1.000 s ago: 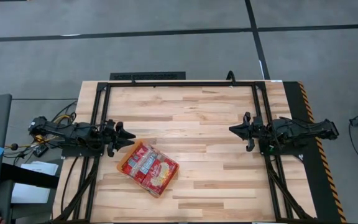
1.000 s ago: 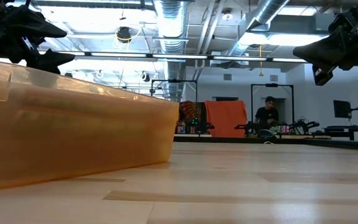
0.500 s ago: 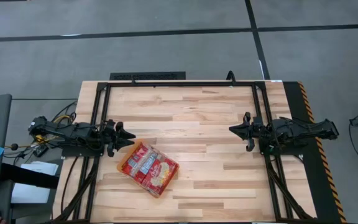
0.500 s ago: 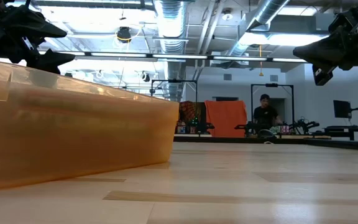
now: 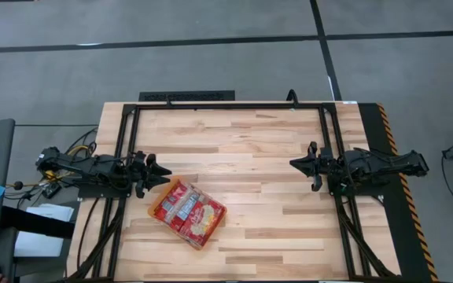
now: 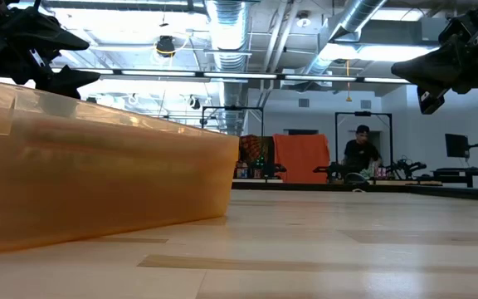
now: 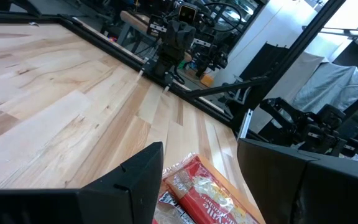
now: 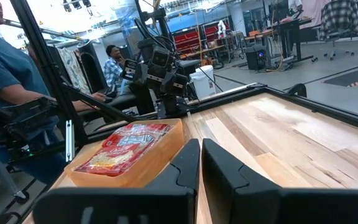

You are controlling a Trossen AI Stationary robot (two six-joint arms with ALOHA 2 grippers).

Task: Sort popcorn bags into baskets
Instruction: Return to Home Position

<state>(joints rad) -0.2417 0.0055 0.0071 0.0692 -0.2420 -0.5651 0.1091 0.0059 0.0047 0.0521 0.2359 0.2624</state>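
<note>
- The popcorn bags [image 5: 189,211], red packets with yellow panels, lay piled flat inside the orange bin [image 6: 106,174].
- The bin sat at an angle on the left part of the wooden table [image 5: 250,141], towards its near edge.
- No packets lay loose on the table.
- The left gripper [image 5: 162,171] hung in the air just beside the bin's far corner, above rim height and not over the packets. Its fingers were about half open with nothing between them.
- In the left wrist view, one red packet showed in the gap between those fingers, lower down.
- The right gripper [image 5: 292,164] hung over the table's right side, well apart from the bin and pointing towards it. Its fingers were almost touching and held nothing.
- A person [image 6: 362,151] stood far off in the room behind the table.
</note>
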